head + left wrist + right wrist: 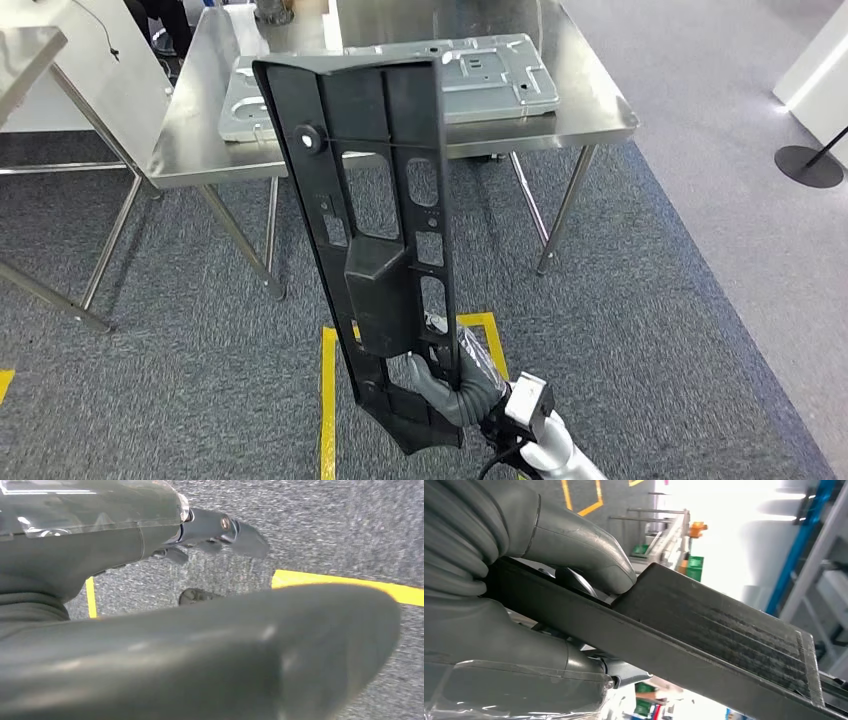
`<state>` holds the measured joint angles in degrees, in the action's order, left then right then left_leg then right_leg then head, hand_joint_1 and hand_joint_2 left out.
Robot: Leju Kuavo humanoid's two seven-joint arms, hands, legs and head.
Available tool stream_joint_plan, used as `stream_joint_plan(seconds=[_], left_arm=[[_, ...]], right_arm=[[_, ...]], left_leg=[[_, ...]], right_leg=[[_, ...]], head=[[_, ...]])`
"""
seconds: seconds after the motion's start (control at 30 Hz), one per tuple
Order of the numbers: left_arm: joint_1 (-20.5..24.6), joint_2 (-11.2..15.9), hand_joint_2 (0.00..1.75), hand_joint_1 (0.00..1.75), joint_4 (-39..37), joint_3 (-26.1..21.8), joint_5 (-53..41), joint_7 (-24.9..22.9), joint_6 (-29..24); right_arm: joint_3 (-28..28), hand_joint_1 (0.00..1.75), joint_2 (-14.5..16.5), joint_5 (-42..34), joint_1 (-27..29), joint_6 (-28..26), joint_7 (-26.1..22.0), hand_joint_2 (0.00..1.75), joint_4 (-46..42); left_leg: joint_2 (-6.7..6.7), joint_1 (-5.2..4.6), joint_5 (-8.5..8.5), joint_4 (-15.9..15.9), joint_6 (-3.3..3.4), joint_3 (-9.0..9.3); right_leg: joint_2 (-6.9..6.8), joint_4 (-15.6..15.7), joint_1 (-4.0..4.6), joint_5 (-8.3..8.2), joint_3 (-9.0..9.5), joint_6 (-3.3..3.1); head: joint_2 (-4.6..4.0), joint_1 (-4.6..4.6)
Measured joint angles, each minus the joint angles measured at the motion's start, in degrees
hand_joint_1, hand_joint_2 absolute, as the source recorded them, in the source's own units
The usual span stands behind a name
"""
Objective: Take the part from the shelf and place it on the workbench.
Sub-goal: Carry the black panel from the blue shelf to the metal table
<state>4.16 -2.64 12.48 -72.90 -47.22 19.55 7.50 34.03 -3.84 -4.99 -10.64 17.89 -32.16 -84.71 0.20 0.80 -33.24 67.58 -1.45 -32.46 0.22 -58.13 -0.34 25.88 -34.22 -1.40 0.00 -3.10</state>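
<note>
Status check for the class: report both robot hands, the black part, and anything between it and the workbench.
Right robot hand grips black part low, part upright. Left robot hand empty. Workbench ahead carries metal panel; path clear.

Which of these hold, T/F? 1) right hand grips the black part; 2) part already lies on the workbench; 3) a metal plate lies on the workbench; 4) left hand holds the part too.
1) True: the right hand grips the black part near its lower end.
2) False: the part is held upright above the carpet, short of the workbench.
3) True: a grey metal plate lies there.
4) False: the left hand holds nothing.
</note>
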Motion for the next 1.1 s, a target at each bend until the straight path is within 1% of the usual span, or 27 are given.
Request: stream_joint_plan(seconds=[0.03,0.07,0.1,0.13,0.17,0.2,0.23,0.27,0.3,0.33,0.4,0.43,0.47,0.57,0.6,0.63,0.67,0.7,0.73,0.77,0.8,0.87,0.93,0.97,1.0,1.07,1.1], left_arm=[[0.0,0.0,0.00,0.00,0.0,0.0,-0.1,-0.1,0.0],[-0.1,0.0,0.00,0.00,0.0,0.0,-0.1,-0.2,0.0],[-0.2,0.1,0.00,0.00,0.0,0.0,-0.1,-0.3,-0.1],[-0.2,0.1,0.00,0.00,0.0,0.0,-0.1,-0.4,-0.1],[-0.3,0.1,0.00,0.00,0.0,0.0,-0.1,-0.4,-0.1],[-0.3,0.1,0.00,0.00,0.0,0.0,0.0,-0.4,-0.1],[-0.3,0.1,0.00,0.00,0.0,0.0,0.0,-0.4,-0.1],[-0.4,0.1,0.00,0.00,0.0,0.0,0.0,-0.5,-0.1],[-0.4,0.1,0.00,0.00,0.0,0.0,0.0,-0.6,-0.1],[-0.4,0.1,0.00,0.00,0.0,0.0,0.0,-0.6,-0.1],[-0.3,0.1,0.00,0.00,0.0,0.0,-0.1,-0.7,-0.1],[-0.2,0.1,0.00,0.00,0.0,0.0,-0.1,-0.7,-0.1],[-0.1,0.1,0.00,0.00,0.0,0.0,-0.1,-0.7,-0.1],[0.1,0.1,0.00,0.00,0.0,0.0,-0.2,-0.7,-0.1],[0.0,0.1,0.00,0.00,0.0,0.0,-0.2,-0.7,-0.1],[0.0,0.1,0.00,0.00,0.0,0.0,-0.3,-0.7,-0.1],[0.0,0.0,0.00,0.00,0.0,0.0,-0.3,-0.7,-0.1],[0.0,0.0,0.00,0.00,0.0,0.0,-0.5,-0.7,-0.1],[0.0,0.0,0.00,0.00,0.0,0.0,-0.6,-0.8,-0.1],[0.1,0.0,0.00,0.00,0.0,0.0,-0.7,-0.8,-0.1],[0.2,0.0,0.00,0.00,0.0,0.0,-0.8,-0.8,-0.1],[0.3,0.0,0.00,0.00,0.0,0.0,-0.9,-0.9,0.0],[0.4,0.0,0.00,0.00,0.0,0.0,-0.9,-0.9,0.1],[0.4,0.0,0.00,0.00,0.0,0.0,-0.9,-0.9,0.1],[0.5,0.0,0.00,0.00,0.0,0.0,-0.9,-0.9,0.1],[0.4,0.0,0.00,0.00,0.0,0.0,-0.9,-0.9,0.1],[0.3,0.0,0.00,0.00,0.0,0.0,-0.9,-0.9,0.1]], right_arm=[[0.0,1.75,-0.1,0.0,-0.1,0.1,-0.3,1.75,0.1],[0.0,1.75,-0.1,0.1,0.0,0.2,-0.5,1.75,0.1],[-0.1,1.75,-0.2,0.2,0.1,0.1,-0.7,1.75,0.2],[-0.2,1.75,-0.3,0.4,0.2,0.0,-0.8,1.75,0.2],[-0.3,1.75,-0.3,0.7,0.3,-0.1,-1.0,1.75,0.2],[-0.4,1.75,-0.4,1.1,0.4,-0.2,-1.3,1.75,0.2],[-0.6,1.75,-0.5,1.4,0.5,-0.2,-1.7,1.75,0.0],[-0.7,1.75,-0.5,1.7,0.7,-0.1,-2.1,1.75,-0.2],[-0.7,1.75,-0.6,1.9,0.9,0.0,-2.4,1.75,-0.6],[-0.8,1.75,-0.7,2.1,1.1,0.4,-2.8,1.75,-1.1],[-1.1,1.75,-0.8,2.3,1.5,1.7,-3.6,1.75,-2.4],[-1.3,1.75,-0.9,2.3,1.6,2.5,-4.1,1.75,-3.0],[-1.5,1.75,-0.9,2.3,1.7,3.1,-4.6,1.75,-3.5],[-2.3,1.75,-1.0,2.7,2.5,4.0,-5.5,1.75,-4.5],[-2.5,1.75,-1.0,2.8,2.9,4.2,-5.6,1.75,-4.7],[-2.7,1.75,-1.0,3.0,3.2,4.3,-5.7,1.75,-4.8],[-2.9,1.75,-1.0,3.2,3.4,4.3,-5.7,1.75,-4.9],[-3.1,1.75,-1.1,3.4,3.5,4.3,-5.8,1.75,-5.0],[-3.3,1.75,-1.1,3.4,3.5,4.3,-5.8,1.75,-5.1],[-3.5,1.75,-1.1,3.5,3.5,4.3,-5.8,1.75,-5.2],[-3.8,1.75,-1.1,3.5,3.5,4.3,-5.8,1.75,-5.3],[-4.1,1.75,-1.1,3.5,3.6,4.3,-5.8,1.75,-5.4],[-4.5,1.75,-1.0,3.5,3.7,4.3,-5.9,1.75,-5.6],[-4.7,1.75,-1.0,3.5,3.8,4.3,-5.9,1.75,-5.8],[-4.8,1.75,-1.0,3.5,3.8,4.3,-5.9,1.75,-5.9],[-5.2,1.75,-1.0,3.5,4.0,4.5,-6.0,1.75,-6.3],[-5.4,1.75,-1.0,3.4,4.1,4.7,-6.0,1.75,-6.4]], left_leg=[[0.00,0.00,-1.53,3.5,-0.11,-2.44],[0.00,-0.01,-2.78,6.0,-0.15,-4.54],[0.00,-0.02,-3.19,6.7,-0.11,-5.85],[0.00,-0.02,-2.36,5.6,-0.01,-6.30],[0.00,-0.03,-0.12,2.7,0.13,-5.93],[0.00,-0.06,3.21,-1.1,0.33,-5.23],[0.00,-0.19,5.78,-4.4,0.53,-4.62],[-0.01,-0.35,7.59,-6.6,0.78,-4.10],[-0.04,-0.52,8.45,-7.7,1.08,-3.88],[-0.05,-0.63,8.19,-7.9,1.37,-3.70],[-0.15,-0.44,8.41,-8.5,1.98,-2.71],[-0.18,-0.30,8.31,-8.8,2.23,-2.15],[-0.21,-0.20,8.16,-9.0,2.44,-1.65],[-0.21,-0.15,7.21,-9.1,2.75,-0.75],[-0.22,-0.14,6.79,-9.1,2.70,-0.29],[-0.23,-0.11,6.33,-9.1,2.61,0.30],[-0.24,-0.08,5.83,-9.1,2.45,1.00],[-0.25,-0.04,5.30,-9.1,2.26,1.65],[-0.26,-0.06,4.80,-9.1,1.99,2.31],[-0.26,-0.09,4.37,-9.2,1.65,2.71],[-0.26,-0.13,4.01,-9.4,1.27,3.00],[-0.26,-0.19,3.84,-9.4,0.44,3.61],[-0.24,-0.09,3.35,-7.9,-0.13,3.64],[-0.24,-0.03,2.53,-5.9,-0.30,2.70],[-0.24,0.01,1.32,-2.7,-0.38,0.94],[-0.24,-0.01,-1.65,4.5,-0.49,-3.74],[-0.24,-0.04,-2.43,6.6,-0.39,-5.53]], right_leg=[[0.04,0.0,0.07,0.42,0.44,-0.14],[0.12,0.0,0.13,0.87,0.95,-0.20],[0.24,0.0,0.17,1.38,1.60,-0.21],[0.36,0.0,0.21,1.95,2.38,-0.17],[0.45,0.0,0.24,2.56,3.26,-0.09],[0.50,0.0,0.26,3.20,4.05,0.04],[0.56,0.0,0.33,3.79,4.73,0.24],[0.63,-0.1,0.39,4.31,5.14,0.53],[0.70,-0.2,0.43,4.65,5.46,0.87],[0.76,-0.4,0.50,4.77,5.70,1.27],[0.72,-1.2,0.47,4.94,5.87,1.99],[0.64,-2.6,0.45,5.22,5.27,2.29],[0.57,-4.9,0.34,5.92,4.01,2.55],[0.45,-14.4,-0.09,9.48,-2.77,3.28],[0.43,-15.8,-0.24,9.81,-4.41,3.46],[0.39,-15.1,-0.37,8.88,-5.06,3.56],[0.30,-12.6,-0.48,6.69,-4.74,3.56],[0.16,-8.8,-0.54,3.69,-3.79,3.48],[-0.02,-5.4,-0.49,1.54,-2.89,3.31],[-0.18,-3.0,-0.35,0.43,-2.22,2.98],[-0.27,-1.7,-0.20,-0.07,-1.87,2.58],[-0.20,-1.2,-0.07,0.22,-1.42,1.63],[-0.11,-0.8,-0.18,0.00,-0.47,0.82],[-0.13,-0.7,-0.17,0.18,0.02,0.46],[-0.16,-0.6,-0.12,0.40,0.39,0.17],[-0.13,-0.6,0.14,1.05,1.02,-0.27],[-0.04,-0.6,0.31,1.43,1.44,-0.40]], head=[[0.00,0.00],[0.00,-0.01],[0.00,-0.01],[0.00,-0.01],[0.00,-0.01],[0.00,0.00],[0.00,0.00],[0.00,0.01],[0.00,0.01],[0.00,0.01],[0.00,0.01],[0.00,0.01],[0.00,0.01],[0.00,0.02],[0.00,0.02],[0.00,0.02],[0.00,0.02],[0.00,0.02],[0.00,0.02],[0.00,0.01],[0.00,0.01],[0.00,0.00],[0.00,0.00],[0.00,0.01],[0.00,0.01],[0.00,0.01],[0.00,0.00]])
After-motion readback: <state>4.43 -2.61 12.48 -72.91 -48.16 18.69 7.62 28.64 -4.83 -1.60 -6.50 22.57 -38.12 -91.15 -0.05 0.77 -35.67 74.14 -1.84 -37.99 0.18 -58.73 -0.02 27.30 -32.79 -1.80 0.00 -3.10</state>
